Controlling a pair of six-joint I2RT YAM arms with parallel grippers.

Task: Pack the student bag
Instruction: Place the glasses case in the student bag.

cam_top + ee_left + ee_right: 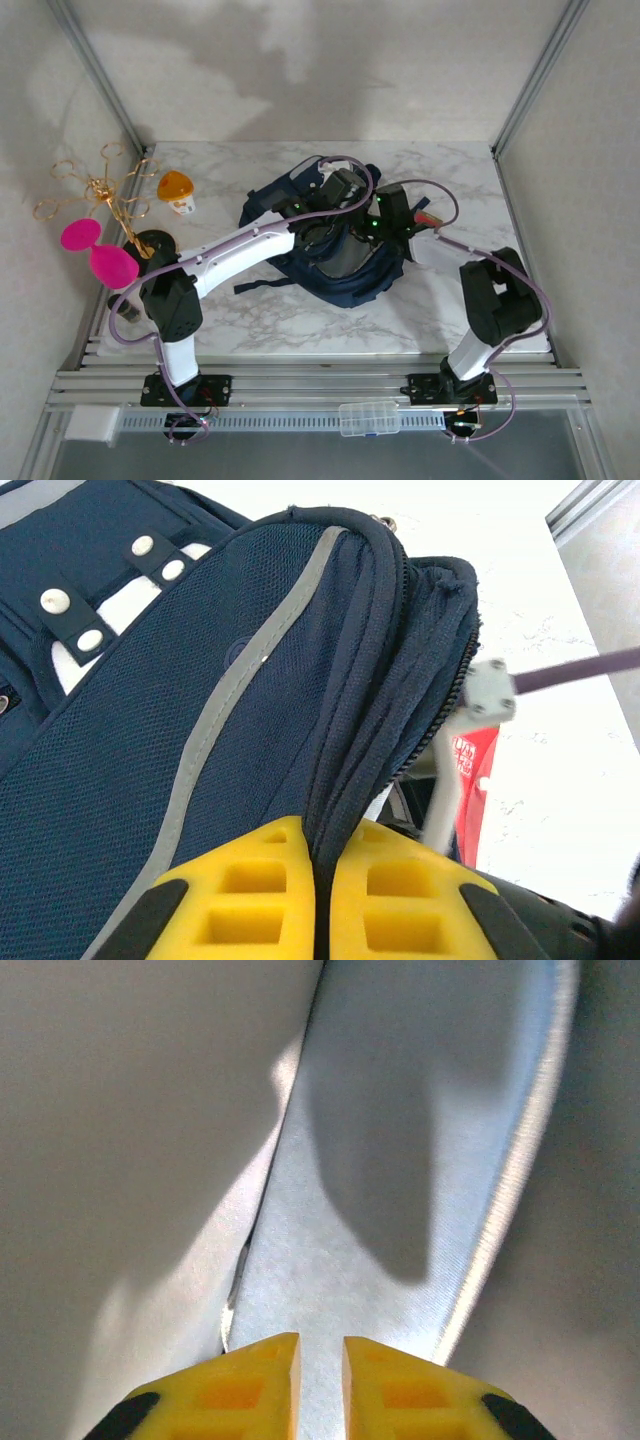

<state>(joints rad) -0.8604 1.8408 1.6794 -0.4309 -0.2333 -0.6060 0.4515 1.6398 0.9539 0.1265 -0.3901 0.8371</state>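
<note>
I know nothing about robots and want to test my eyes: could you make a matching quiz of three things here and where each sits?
1. navy-blue fabric backpack
2. small orange-lidded white jar
3. clear plastic compartment box

A. on the near metal rail
B. back left of the marble table
C. table middle, pinched by the left gripper

Pairs: 1-C; 2-B; 3-A
</note>
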